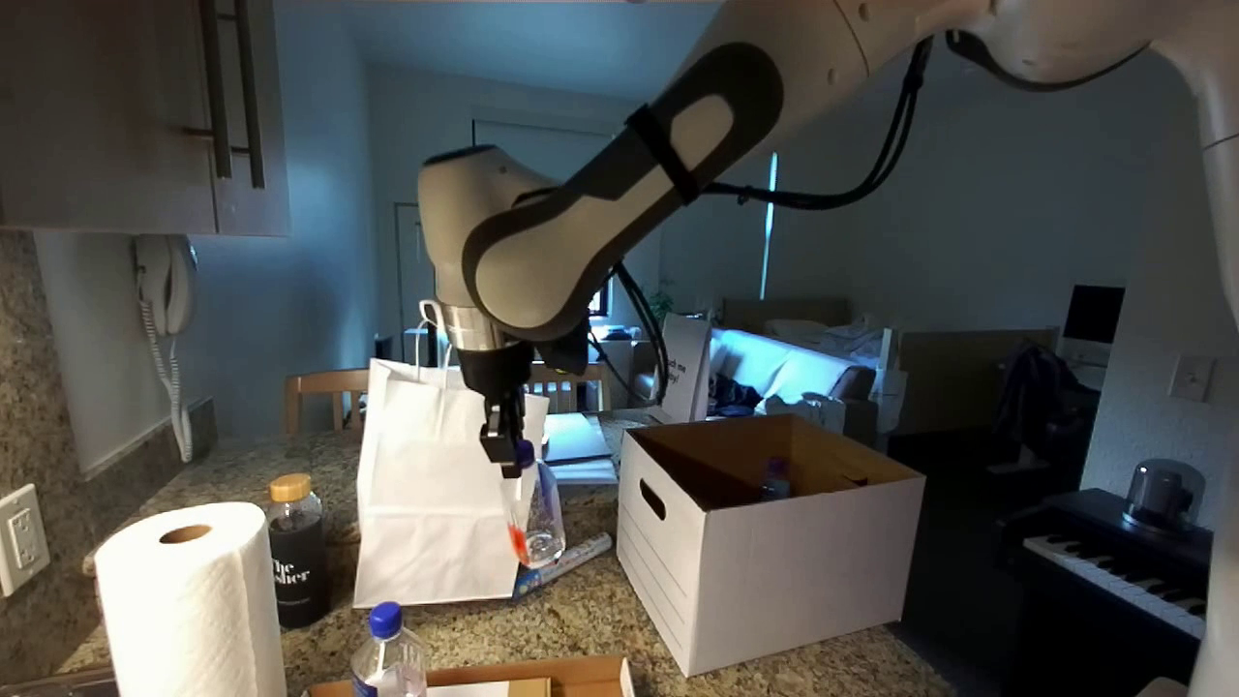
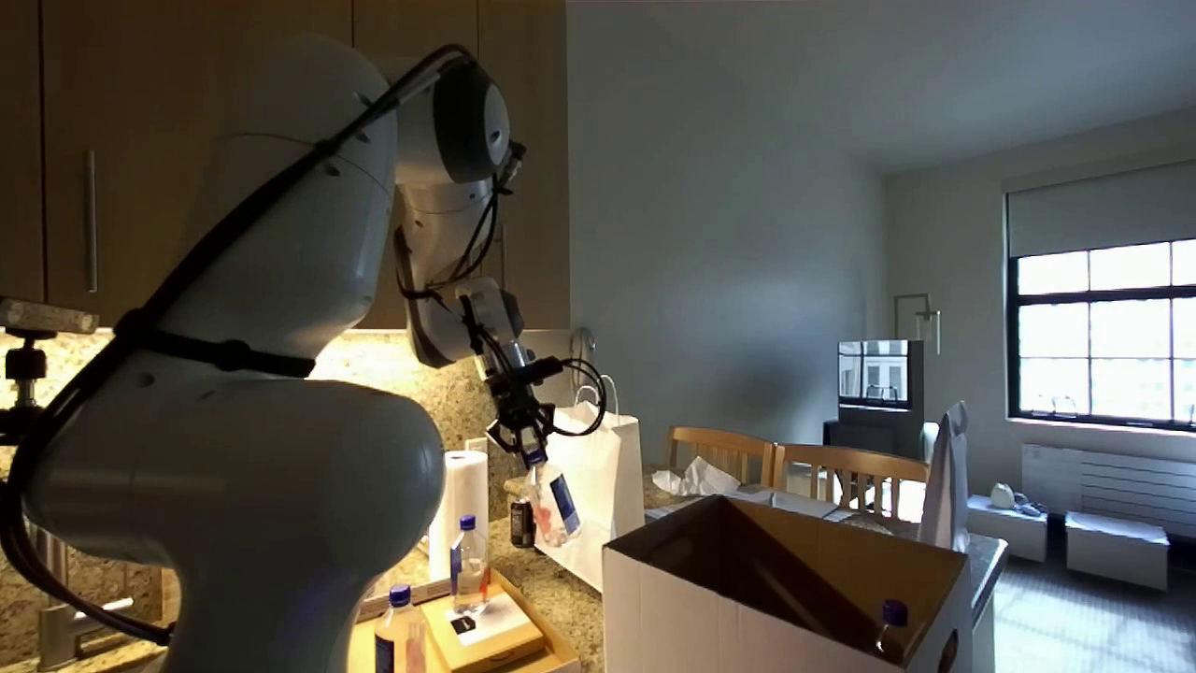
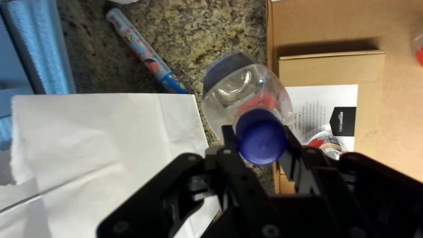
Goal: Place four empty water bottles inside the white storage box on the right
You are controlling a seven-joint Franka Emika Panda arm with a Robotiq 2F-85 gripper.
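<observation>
Spread along a speckled stone counter (image 1: 581,624), near wooden cabinets (image 1: 106,116), with a dim room (image 1: 968,232) behind holding a pale couch (image 1: 803,368), wooden chairs (image 2: 850,456) and a bright window (image 2: 1093,327). Clamped with the gripper (image 3: 259,134) on the blue cap (image 3: 261,142) of a water bottle (image 1: 544,523), held tilted over the counter, just beside the white paper bag (image 1: 436,523). Already inside the white storage box (image 1: 803,590), cap upward, a second bottle (image 2: 893,628). In a shallow cardboard tray (image 3: 330,23), near the paper towel roll (image 1: 194,610), another bottle (image 2: 470,570) on a flat carton (image 3: 366,72) and one more bottle (image 2: 402,636) beside that carton. Left open at the top of the white storage box, within a straight-sided rim; near the held bottle, yet parted from it by open air in both exterior views. Narrowed, between bag and box, to a strip of stone with a patterned tube (image 3: 148,59) on it. Tight at the counter's edge in an exterior view, close to the box's foot, with a dark keyboard (image 1: 1128,576) beyond.
</observation>
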